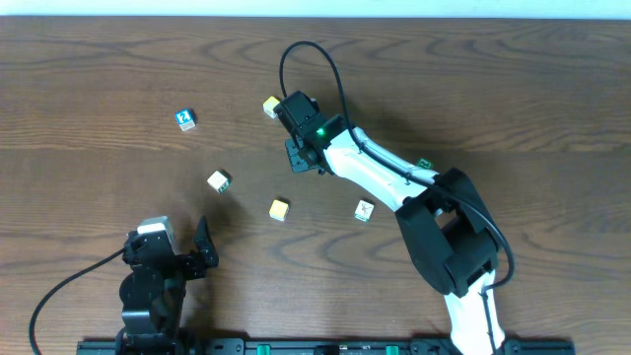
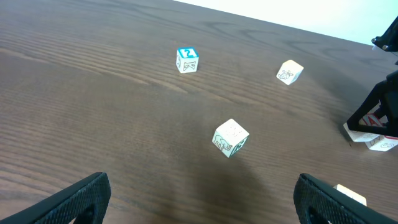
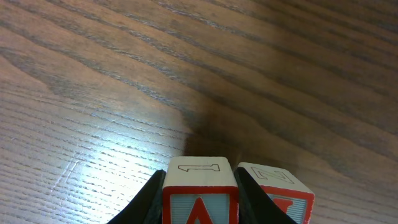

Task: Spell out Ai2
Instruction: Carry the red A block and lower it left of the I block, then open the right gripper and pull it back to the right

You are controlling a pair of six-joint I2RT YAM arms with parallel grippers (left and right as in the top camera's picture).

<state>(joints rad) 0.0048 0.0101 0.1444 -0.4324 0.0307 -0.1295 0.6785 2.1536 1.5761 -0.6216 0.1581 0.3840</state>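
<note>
My right gripper (image 3: 200,179) is shut on the red-framed "A" cube (image 3: 200,202) and holds it at table level. A second red-framed cube (image 3: 283,190) stands just right of it, against the right finger; its letter is cut off. In the overhead view the right gripper (image 1: 301,153) hides both cubes. They show under it in the left wrist view (image 2: 368,134). The blue-framed "2" cube (image 1: 185,119) sits far to the left and also shows in the left wrist view (image 2: 187,60). My left gripper (image 1: 202,251) is open and empty near the front edge (image 2: 202,199).
A green-marked cube (image 1: 219,180) lies left of centre and shows in the left wrist view (image 2: 231,137). A yellow cube (image 1: 279,209) lies below the right gripper. A pale cube (image 1: 270,106) sits behind it. Another cube (image 1: 365,210) lies to the right.
</note>
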